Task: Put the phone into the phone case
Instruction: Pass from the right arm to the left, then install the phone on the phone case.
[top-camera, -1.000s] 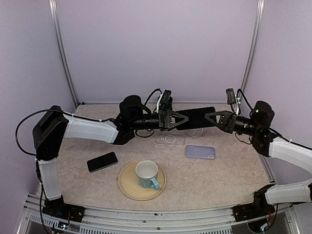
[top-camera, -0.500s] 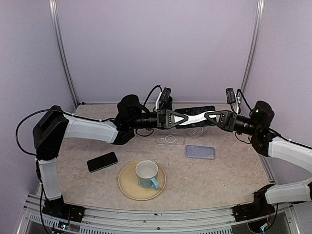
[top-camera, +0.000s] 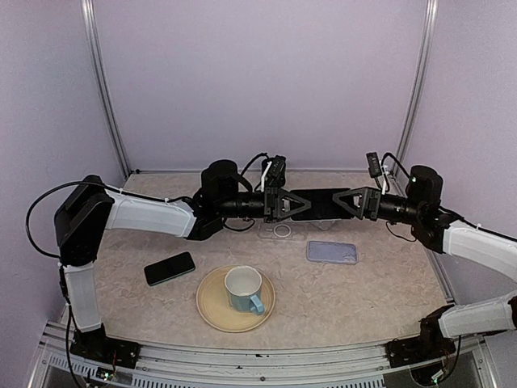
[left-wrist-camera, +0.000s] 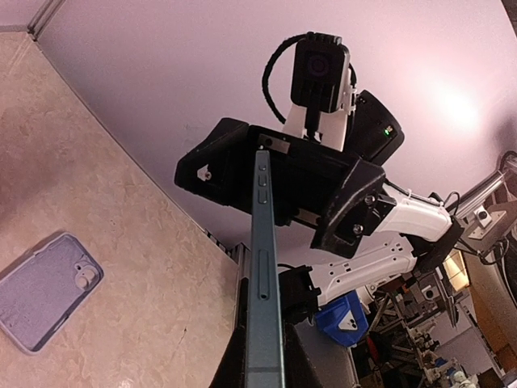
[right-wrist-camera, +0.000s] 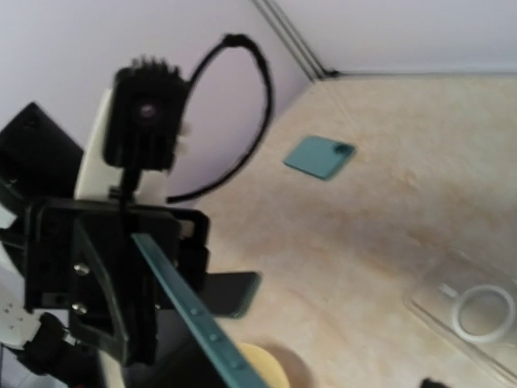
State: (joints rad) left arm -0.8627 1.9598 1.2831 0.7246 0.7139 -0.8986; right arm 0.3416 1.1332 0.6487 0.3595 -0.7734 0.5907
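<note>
The phone point(top-camera: 321, 204) hung in the air above the clear case point(top-camera: 281, 232), pinched flat at one end by the left gripper point(top-camera: 296, 204). The right gripper point(top-camera: 346, 204) stood with its jaws wide about the other end, clamping nothing. Held at one end only, the phone could well sag, twist loose and drop onto the clear case. A lilac case point(top-camera: 331, 252) lay near it.

No legible text (in any view).
</note>
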